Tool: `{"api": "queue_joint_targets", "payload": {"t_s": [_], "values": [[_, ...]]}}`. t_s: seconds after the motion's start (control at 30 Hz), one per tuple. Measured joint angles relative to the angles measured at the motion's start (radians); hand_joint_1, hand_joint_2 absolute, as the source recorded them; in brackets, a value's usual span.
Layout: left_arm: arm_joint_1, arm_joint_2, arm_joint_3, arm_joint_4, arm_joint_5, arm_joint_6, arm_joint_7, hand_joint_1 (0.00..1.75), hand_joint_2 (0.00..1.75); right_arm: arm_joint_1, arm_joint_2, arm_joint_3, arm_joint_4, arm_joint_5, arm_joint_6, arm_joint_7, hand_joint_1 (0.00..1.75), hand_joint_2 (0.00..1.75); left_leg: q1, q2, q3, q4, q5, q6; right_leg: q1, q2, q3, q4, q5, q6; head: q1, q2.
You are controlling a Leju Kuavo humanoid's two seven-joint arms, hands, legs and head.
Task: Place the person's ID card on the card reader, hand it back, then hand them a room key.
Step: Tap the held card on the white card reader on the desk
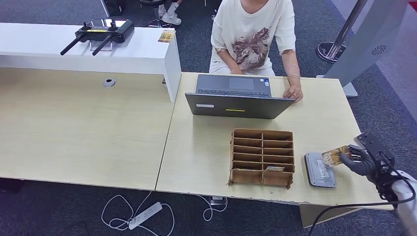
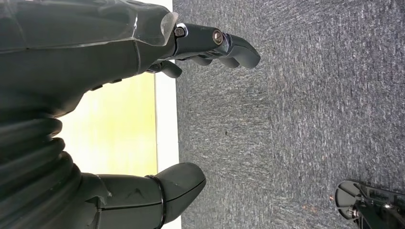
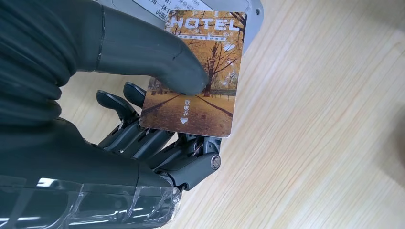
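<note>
My right hand point(image 1: 363, 160) pinches a card point(image 1: 335, 157) printed with autumn trees and the word HOTEL, thumb on top and fingers beneath. In the right wrist view the card point(image 3: 200, 71) hangs just over the table, its far end overlapping the grey card reader point(image 3: 224, 5). The card reader point(image 1: 319, 170) lies flat at the near right of the table, right of the cardboard organizer point(image 1: 262, 157). One slot of the organizer holds another card point(image 1: 275, 168). My left hand point(image 2: 143, 52) hangs beside the desk with fingers apart, holding nothing. A person point(image 1: 253, 34) sits across the table.
An open laptop point(image 1: 236, 96) stands between the person and the organizer, the person's hand point(image 1: 293, 91) at its corner. A white counter point(image 1: 88, 46) at the far left carries a remote controller point(image 1: 101, 32) and a small card point(image 1: 166, 35). The table's right edge lies close to my right hand.
</note>
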Motion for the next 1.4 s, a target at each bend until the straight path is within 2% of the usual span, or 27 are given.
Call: {"api": "queue_joint_targets", "payload": {"t_s": [0.87,1.4], "values": [[-0.001,0.000,0.000,0.000,-0.004,0.002,0.005,0.00,1.75,-0.007,0.008,0.046,0.027,-0.001,0.026,-0.018,1.75,1.75,0.000,0.000,0.000,0.000,0.000,0.000,0.000,0.000,0.000,0.000,0.000,0.000,0.000,0.000],[-0.002,0.000,0.000,0.000,-0.016,0.002,0.003,0.00,1.75,0.028,0.008,0.057,0.023,0.002,0.024,-0.011,1.75,1.75,0.000,0.000,0.000,0.000,0.000,0.000,0.000,0.000,0.000,0.000,0.000,0.000,0.000,0.000]]}}
